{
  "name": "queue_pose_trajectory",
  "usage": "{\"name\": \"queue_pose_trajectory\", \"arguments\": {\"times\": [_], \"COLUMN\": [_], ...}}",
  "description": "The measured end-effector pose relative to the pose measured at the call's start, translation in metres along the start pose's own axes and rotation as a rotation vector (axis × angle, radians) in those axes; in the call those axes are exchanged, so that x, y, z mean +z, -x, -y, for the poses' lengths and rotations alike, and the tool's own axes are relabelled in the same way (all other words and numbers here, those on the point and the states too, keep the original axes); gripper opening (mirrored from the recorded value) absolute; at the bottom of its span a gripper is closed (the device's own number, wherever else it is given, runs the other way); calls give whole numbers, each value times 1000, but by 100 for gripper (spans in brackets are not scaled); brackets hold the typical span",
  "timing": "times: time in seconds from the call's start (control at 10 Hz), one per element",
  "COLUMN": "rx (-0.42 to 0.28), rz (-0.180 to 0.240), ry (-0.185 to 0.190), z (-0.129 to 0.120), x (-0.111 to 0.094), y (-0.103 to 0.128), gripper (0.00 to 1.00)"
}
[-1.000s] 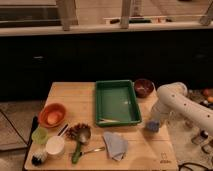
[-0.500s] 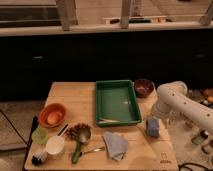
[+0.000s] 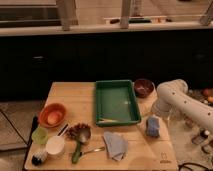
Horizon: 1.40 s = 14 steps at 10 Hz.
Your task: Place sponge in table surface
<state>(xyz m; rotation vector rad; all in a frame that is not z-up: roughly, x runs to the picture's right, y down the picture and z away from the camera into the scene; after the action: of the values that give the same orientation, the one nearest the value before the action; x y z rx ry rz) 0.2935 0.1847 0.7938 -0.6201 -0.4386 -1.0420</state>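
Note:
The small blue-grey sponge (image 3: 152,126) rests on the light wooden table surface (image 3: 75,97), near its right edge and just right of the green tray's front corner. My white arm comes in from the right, and its gripper (image 3: 161,113) hangs directly above the sponge, open and holding nothing. The arm's bulk hides the fingers' finer detail.
A green tray (image 3: 116,102) fills the table's middle, with a dark brown bowl (image 3: 144,87) to the right of its back corner. A folded grey cloth (image 3: 116,145) lies at the front. On the left are an orange bowl (image 3: 52,115), a green cup (image 3: 40,135), a white cup (image 3: 55,146) and a green-handled utensil (image 3: 80,140).
The sponge has stayed in place on the table and now shows more fully below the gripper. The arm has barely moved.

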Motion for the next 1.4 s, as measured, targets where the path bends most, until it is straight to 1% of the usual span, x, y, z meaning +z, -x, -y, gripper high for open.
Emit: {"name": "queue_pose_trajectory", "arguments": {"times": [0.7, 1.4], "rx": [-6, -6], "rz": [-49, -50], "ry": [4, 4], "z": [4, 4], "x": [-23, -23], "y": [-6, -6], "gripper": [80, 80]}}
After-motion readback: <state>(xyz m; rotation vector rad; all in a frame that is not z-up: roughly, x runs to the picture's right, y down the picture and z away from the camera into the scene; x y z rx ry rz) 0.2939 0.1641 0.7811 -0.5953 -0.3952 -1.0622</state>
